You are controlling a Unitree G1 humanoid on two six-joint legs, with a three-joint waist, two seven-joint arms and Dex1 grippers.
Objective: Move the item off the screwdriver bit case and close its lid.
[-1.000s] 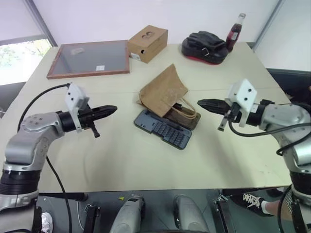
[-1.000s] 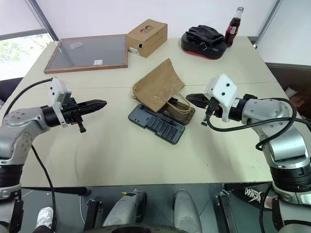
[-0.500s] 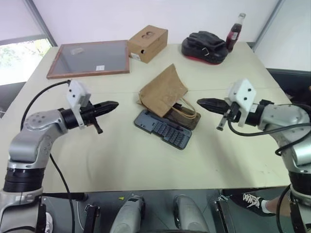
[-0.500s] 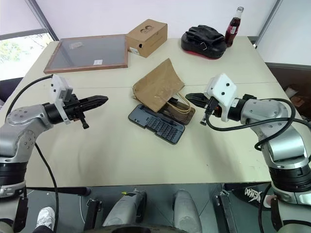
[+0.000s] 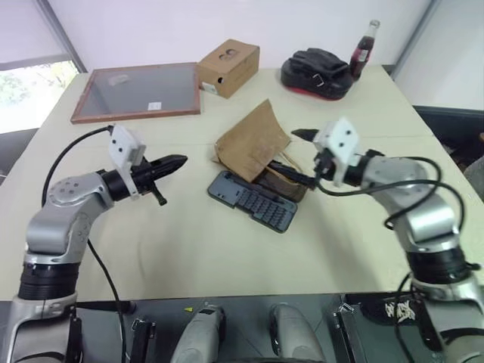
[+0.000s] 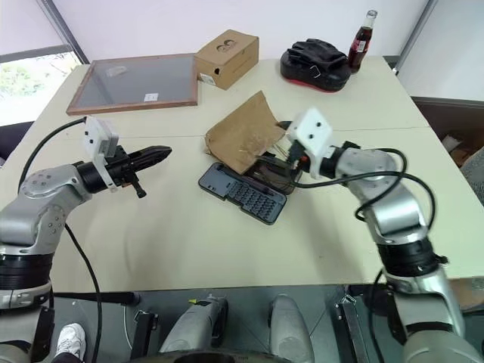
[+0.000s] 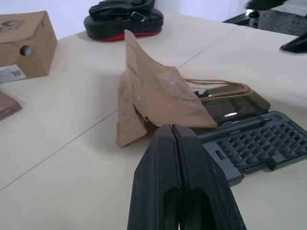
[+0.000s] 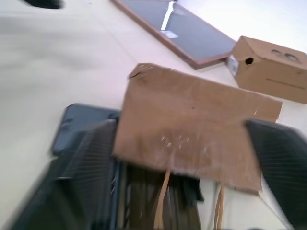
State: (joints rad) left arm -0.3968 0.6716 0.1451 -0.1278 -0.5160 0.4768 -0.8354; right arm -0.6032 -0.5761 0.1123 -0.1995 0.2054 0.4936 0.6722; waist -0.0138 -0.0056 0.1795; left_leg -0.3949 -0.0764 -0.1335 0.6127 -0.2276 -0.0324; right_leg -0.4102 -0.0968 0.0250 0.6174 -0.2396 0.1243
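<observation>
Right wrist view: wide-open right gripper faces creased brown kraft paper bag; likely light, floppy—pinch its near edge.

Wood-framed board, cardboard box, black pouch, bottle on table.

The worktop is a pale beige surface with a thin seam running across it. Behind it stands a plain white wall. A window at the left admits daylight, with green foliage visible outside. A grey diagonal frame bar borders the window. The floor below the near edge is dark grey.
</observation>
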